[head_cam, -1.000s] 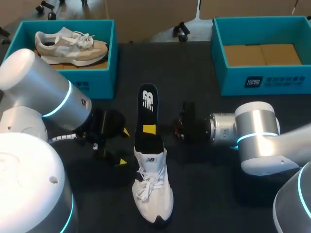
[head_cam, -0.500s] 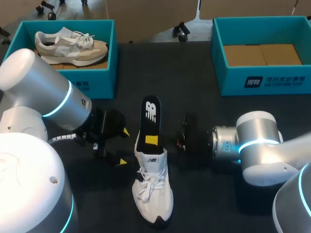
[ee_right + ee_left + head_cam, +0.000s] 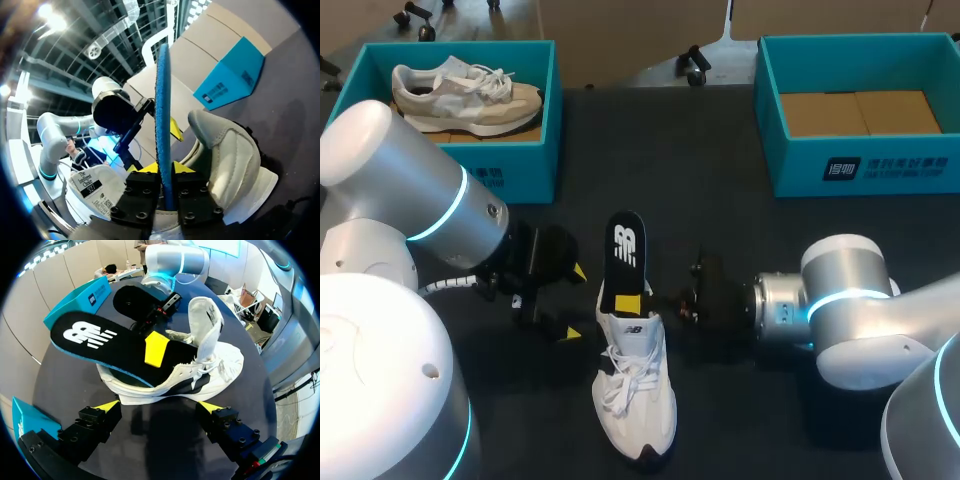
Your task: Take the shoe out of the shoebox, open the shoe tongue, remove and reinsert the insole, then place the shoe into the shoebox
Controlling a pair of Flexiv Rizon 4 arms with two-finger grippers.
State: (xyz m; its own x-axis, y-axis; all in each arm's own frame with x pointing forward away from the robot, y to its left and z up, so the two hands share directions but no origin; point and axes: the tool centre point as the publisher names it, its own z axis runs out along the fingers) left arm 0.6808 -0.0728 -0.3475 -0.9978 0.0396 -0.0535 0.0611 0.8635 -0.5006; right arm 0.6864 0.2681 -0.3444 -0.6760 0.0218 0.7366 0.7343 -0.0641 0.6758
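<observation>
Right tool (image 3: pixel 165 172) pinches the insole (image 3: pixel 625 250) edge-on, front end tucked into the shoe (image 3: pixel 635 395), looks ready to slide in. Shoe's on the tabletop (image 3: pixel 720 150). Left tool (image 3: pixel 573 302) gapes empty beside the shoe, probably to steady it.

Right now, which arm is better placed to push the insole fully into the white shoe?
Right: right fingers clamp the insole, partly inside the white shoe; left fingers sit open beside the shoe.
</observation>
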